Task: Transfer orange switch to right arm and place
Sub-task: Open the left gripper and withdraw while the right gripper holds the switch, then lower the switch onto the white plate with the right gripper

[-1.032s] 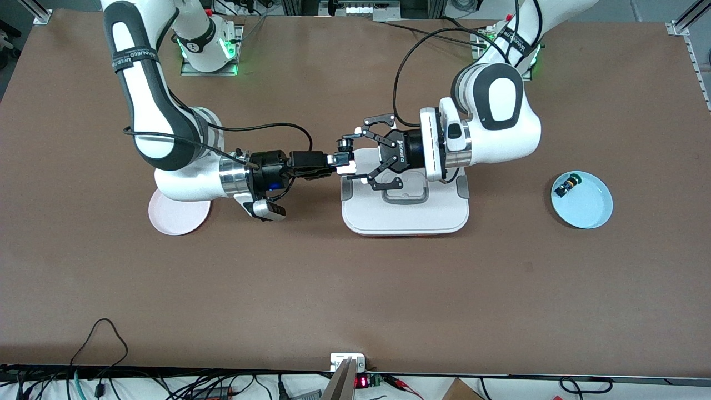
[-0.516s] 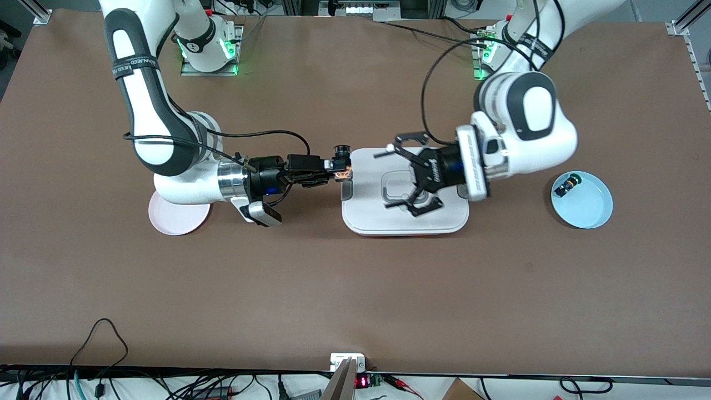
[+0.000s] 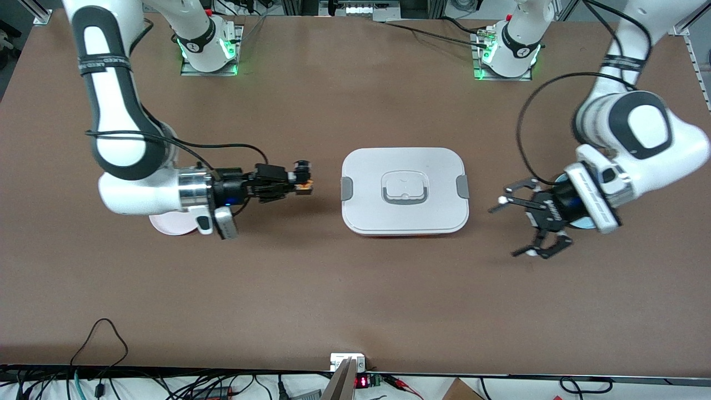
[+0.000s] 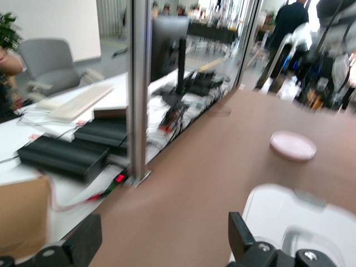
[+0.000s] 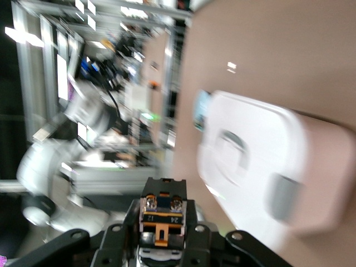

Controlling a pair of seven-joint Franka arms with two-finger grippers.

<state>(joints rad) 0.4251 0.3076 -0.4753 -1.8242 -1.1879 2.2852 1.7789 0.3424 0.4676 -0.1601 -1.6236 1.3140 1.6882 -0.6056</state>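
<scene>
Fingers round orange switch (level)

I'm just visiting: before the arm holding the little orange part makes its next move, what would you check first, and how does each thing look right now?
1. Right gripper shut on the orange switch: ok.
2. Left gripper open and holding nothing: ok.
3. Left gripper clear of the handover spot, near the blue plate: ok.
4. Pink plate free to receive the switch: ok.
5. White lidded box apart from the right gripper: ok.
</scene>
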